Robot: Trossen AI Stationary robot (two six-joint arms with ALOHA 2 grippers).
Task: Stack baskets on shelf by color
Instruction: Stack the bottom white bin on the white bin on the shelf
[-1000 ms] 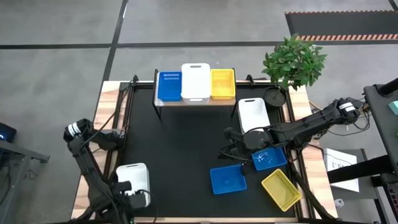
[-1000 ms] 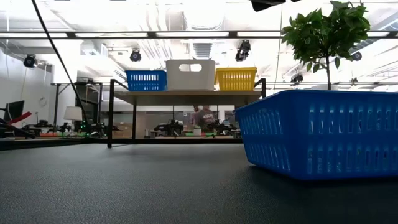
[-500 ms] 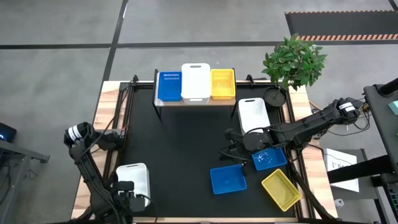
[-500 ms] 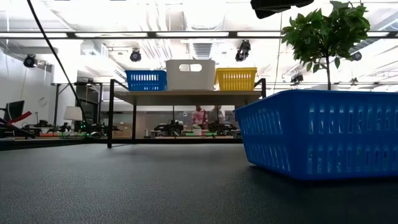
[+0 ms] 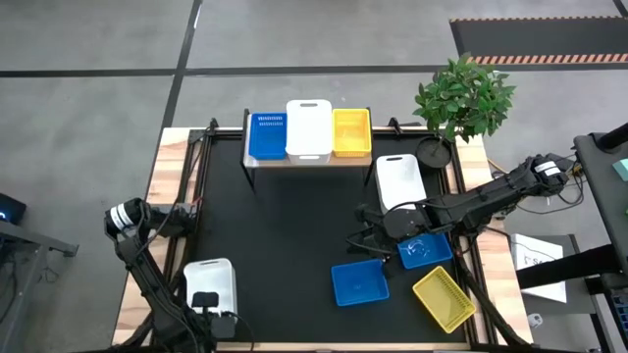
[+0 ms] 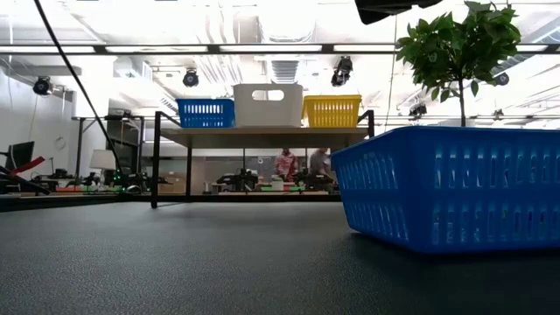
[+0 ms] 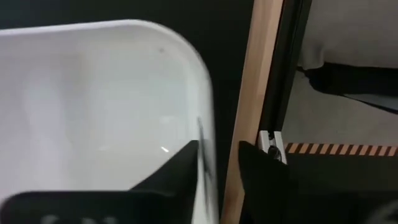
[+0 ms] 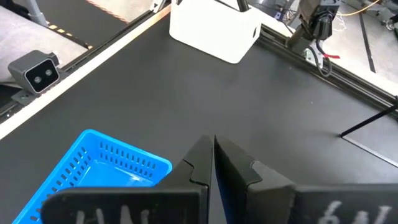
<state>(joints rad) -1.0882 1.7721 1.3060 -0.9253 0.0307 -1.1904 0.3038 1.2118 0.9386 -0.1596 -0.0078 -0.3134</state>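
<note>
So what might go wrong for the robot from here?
The left gripper straddles only the thin rim of the white basket, right by the table's wooden edge; the basket might slip or tilt when lifted. The shelf already holds three baskets side by side, so a poorly aimed stack could nudge a neighbour.
</note>
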